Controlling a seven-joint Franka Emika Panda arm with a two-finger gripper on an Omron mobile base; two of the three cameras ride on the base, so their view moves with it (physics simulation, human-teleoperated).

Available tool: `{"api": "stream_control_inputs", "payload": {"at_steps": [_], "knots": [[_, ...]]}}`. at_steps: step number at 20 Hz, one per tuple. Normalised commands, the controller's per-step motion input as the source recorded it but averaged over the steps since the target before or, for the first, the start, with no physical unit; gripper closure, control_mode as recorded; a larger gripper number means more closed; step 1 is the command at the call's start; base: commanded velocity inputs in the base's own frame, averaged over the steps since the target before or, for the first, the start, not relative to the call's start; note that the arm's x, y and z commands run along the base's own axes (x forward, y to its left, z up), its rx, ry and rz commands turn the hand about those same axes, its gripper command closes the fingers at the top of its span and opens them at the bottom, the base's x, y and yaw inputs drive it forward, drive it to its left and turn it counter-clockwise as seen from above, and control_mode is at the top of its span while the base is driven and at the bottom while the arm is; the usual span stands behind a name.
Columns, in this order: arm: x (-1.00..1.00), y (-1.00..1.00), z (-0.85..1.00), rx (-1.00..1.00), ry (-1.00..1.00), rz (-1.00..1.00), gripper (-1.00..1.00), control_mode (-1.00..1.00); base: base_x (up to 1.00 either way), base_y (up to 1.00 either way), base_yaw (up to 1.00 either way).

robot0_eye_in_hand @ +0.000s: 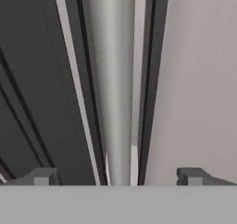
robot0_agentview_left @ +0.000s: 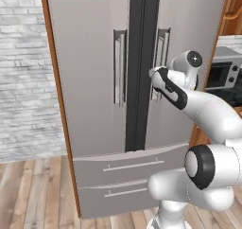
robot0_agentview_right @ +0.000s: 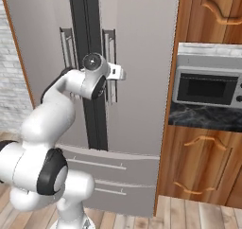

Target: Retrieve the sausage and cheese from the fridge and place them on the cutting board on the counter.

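Gripper spread wide, nothing between the fingers yet; in the hand view the two dark fingertips sit at 7 and 5 o'clock with the right door handle, a grey vertical bar, running up between them toward 12. Reads as a straddle of the bar before a pull, so the approach is square-on. From the right base view the hand is at the handle, touching or just short, cannot tell. Fridge beyond: both French doors shut, dark seam between, left door handle untouched, two drawers at 6 o'clock closed. Sausage and cheese presumably inside, hidden. Microwave on the black marble counter at 3 o'clock; no cutting board visible.
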Motion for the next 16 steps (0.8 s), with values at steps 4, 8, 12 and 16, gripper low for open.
{"api": "stream_control_inputs", "payload": {"at_steps": [4, 8, 12, 16], "knots": [[0.57, 0.00, -0.02, 0.00, 0.01, 0.00, -1.00, -1.00, 0.00, 0.00, 0.00], [0.57, 0.07, -0.10, 0.00, 0.01, 0.00, -1.00, -1.00, 0.00, 0.00, 0.00], [0.56, 0.08, -0.17, 0.00, 0.00, 0.00, -1.00, -1.00, 0.00, 0.00, 0.00], [0.62, 0.10, -0.14, 0.00, 0.02, 0.00, 1.00, -1.00, 0.00, 0.00, 0.00]]}}
